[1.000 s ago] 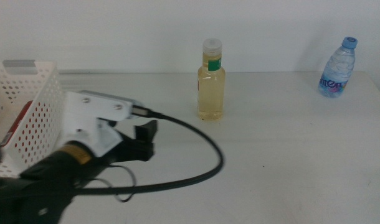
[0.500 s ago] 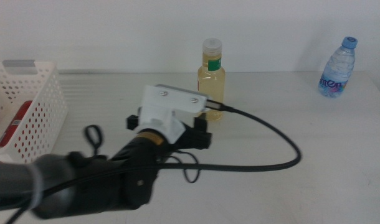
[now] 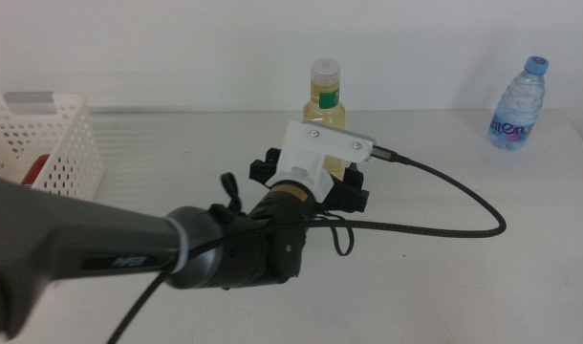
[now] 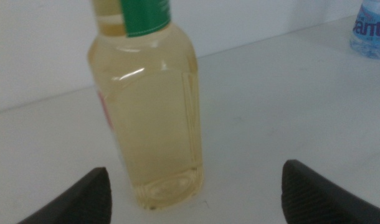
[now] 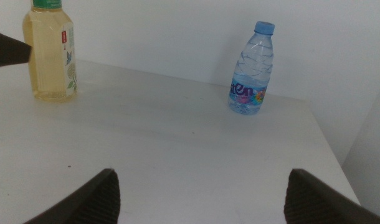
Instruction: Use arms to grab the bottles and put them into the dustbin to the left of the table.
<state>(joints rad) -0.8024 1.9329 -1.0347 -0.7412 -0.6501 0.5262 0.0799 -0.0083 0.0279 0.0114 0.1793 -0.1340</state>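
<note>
The clear yellow-liquid bottle [image 3: 326, 96] with its white cap and green band stands upright at mid-table. My left gripper [image 3: 311, 182] hangs just in front of it. In the left wrist view the bottle [image 4: 156, 124] fills the centre, and the left gripper [image 4: 196, 168] is open, its jaws wide on either side of the bottle's base without touching it. The blue-capped water bottle [image 3: 517, 103] stands at the far right. A red can [image 3: 38, 167] lies inside the white dustbin [image 3: 67, 143] at the left. My right gripper [image 5: 202, 173] waits open over bare table, out of the middle view.
The left arm's dark body and black cable [image 3: 444, 229] sweep across the table's front and middle. The right wrist view shows the yellow bottle [image 5: 50, 56], the water bottle [image 5: 249, 74], the table's right edge and one dark jaw [image 5: 9, 50] of the left gripper.
My left arm has swung rightward from beside the dustbin across the table to the yellow bottle. The bottles have not moved.
</note>
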